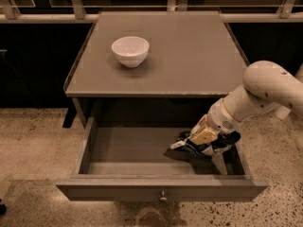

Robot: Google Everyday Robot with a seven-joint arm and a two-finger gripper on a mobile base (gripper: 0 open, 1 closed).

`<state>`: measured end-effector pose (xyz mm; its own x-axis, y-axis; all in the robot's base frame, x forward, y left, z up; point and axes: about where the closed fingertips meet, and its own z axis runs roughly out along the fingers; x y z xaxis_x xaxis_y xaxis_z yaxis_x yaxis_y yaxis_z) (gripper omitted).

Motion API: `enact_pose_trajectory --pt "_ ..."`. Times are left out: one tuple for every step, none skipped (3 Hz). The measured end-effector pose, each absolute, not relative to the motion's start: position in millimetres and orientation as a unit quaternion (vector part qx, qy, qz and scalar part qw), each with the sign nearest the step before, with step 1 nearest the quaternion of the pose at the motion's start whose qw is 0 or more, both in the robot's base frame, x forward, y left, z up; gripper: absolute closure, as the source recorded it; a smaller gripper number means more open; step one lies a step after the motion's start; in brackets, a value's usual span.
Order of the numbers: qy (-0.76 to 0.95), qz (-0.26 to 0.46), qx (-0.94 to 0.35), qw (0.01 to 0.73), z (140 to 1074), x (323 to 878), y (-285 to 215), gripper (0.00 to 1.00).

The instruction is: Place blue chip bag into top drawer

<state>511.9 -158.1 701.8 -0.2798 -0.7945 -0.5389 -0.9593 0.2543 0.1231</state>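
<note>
Under the tabletop with its bowl, the drawer stands open, and the gripper, low over its right half, has fingers clamped on the bag, which might catch the right wall if released crookedly.

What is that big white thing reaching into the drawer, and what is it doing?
That is a robot's arm. At its end is a gripper, a hand with two fingers that pinch things. You are seeing it through one camera that looks down from above, in front of a grey-brown cabinet.

The top drawer is pulled wide open, and you can see its little round knob on the front. The gripper is down inside the drawer on the right, holding a crumpled blue chip bag just above the bottom. It looks ready to leave the bag there.

On top of the cabinet sits a white bowl. The robot is not touching it.
</note>
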Motion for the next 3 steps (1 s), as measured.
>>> enact_pose_trajectory --pt "0.763 0.239 -0.571 0.184 689 514 -157 1.0" --pt "0.761 0.257 -0.572 0.167 677 515 -156 0.82" --pt "0.761 0.258 -0.572 0.166 677 514 -155 0.58"
